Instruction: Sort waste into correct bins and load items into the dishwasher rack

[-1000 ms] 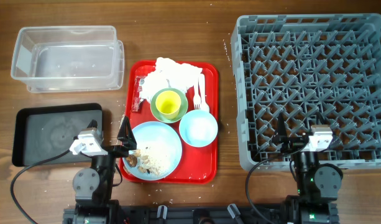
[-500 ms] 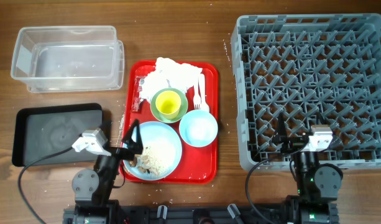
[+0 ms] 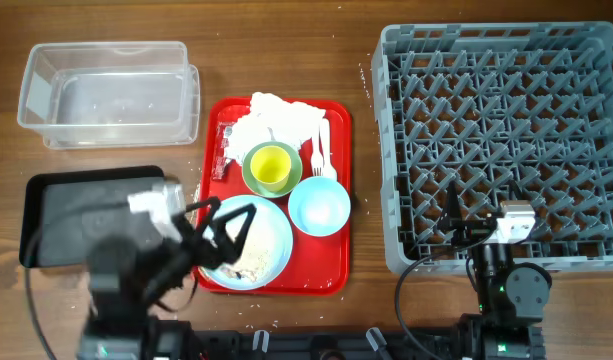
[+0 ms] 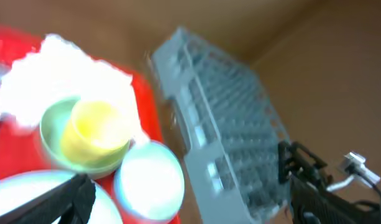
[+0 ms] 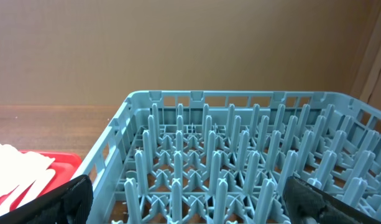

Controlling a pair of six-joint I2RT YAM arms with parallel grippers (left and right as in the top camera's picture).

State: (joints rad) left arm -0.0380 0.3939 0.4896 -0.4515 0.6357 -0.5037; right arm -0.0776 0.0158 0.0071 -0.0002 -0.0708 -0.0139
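The red tray (image 3: 338, 170) holds white napkins (image 3: 276, 118), a small wrapper (image 3: 224, 150), a yellow cup (image 3: 272, 165) inside a green bowl (image 3: 252, 180), a light blue bowl (image 3: 319, 206), a white fork (image 3: 322, 150), and a light blue plate (image 3: 274, 232) with food scraps (image 3: 248, 260). My left gripper (image 3: 229, 232) is open and empty above the plate. The blurred left wrist view shows the left gripper (image 4: 184, 205) with the cup (image 4: 97, 127), the blue bowl (image 4: 150, 186) and the napkins (image 4: 59, 68). My right gripper (image 3: 454, 215) is open and empty at the grey rack's (image 3: 506, 130) front edge, facing its pegs (image 5: 227, 162).
A clear tub (image 3: 111, 95) stands at the back left. A black tray (image 3: 61, 205) lies in front of it, partly under my left arm. The rack also shows in the left wrist view (image 4: 227, 118). Bare wood lies between the red tray and the rack.
My left arm has lifted and swung right, from beside the plate's left edge to over the plate, with its fingers spread. The right arm has not moved.
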